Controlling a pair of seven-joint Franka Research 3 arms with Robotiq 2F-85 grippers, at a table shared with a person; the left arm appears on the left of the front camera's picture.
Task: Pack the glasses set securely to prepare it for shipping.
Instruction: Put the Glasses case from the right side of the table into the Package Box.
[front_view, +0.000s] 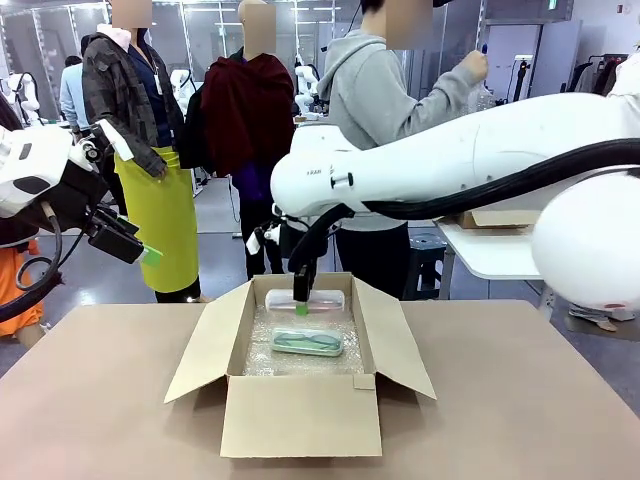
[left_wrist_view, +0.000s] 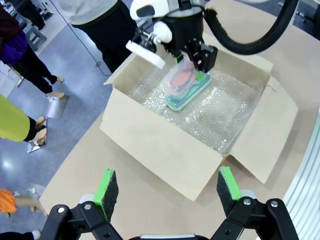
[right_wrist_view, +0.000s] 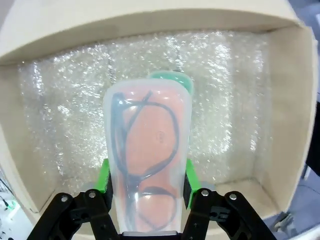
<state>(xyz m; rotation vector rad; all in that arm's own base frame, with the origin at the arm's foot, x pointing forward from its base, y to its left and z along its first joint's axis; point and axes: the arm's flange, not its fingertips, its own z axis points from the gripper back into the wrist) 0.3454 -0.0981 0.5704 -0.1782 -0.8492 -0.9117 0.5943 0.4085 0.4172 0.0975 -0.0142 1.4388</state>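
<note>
We see the right tool clamped on the pinkish glasses case, just over the mint-green glasses case. That one lies on bubble wrap inside the open cardboard box at the desk's middle. The left tool hangs near the desk's far left corner, its fingers apart.

Right arm down, jaws clamped — left jaws wide.

your setting: open-plan robotics lab. you have a grey polished floor, glass partitions, a white side table, a standing person and a brown work table.
</note>
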